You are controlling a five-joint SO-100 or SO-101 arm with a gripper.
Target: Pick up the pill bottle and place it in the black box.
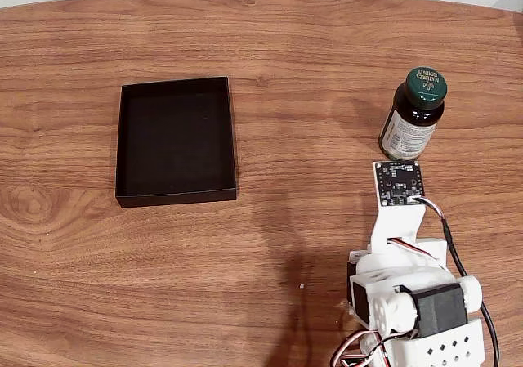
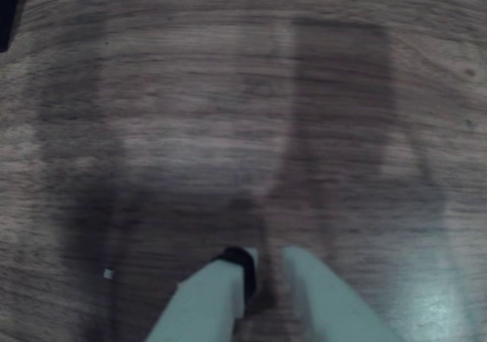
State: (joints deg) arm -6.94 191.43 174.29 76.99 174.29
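The pill bottle [image 1: 414, 114], dark brown with a green ribbed cap and a white label, stands upright on the wooden table at the right of the fixed view. The black box [image 1: 176, 140] lies flat at centre left with nothing in it. My arm is folded at the bottom right, and its wrist camera board [image 1: 399, 183] sits just below the bottle. In the blurred wrist view my gripper [image 2: 268, 260] points down at bare wood. Its pale fingers [image 2: 217, 296] are nearly together with nothing between them.
The wooden table [image 1: 310, 73] stretches wide between bottle and box. A tiny white speck [image 1: 301, 286] lies left of the arm's base. A dark corner [image 2: 7, 11] shows at the wrist view's top left edge.
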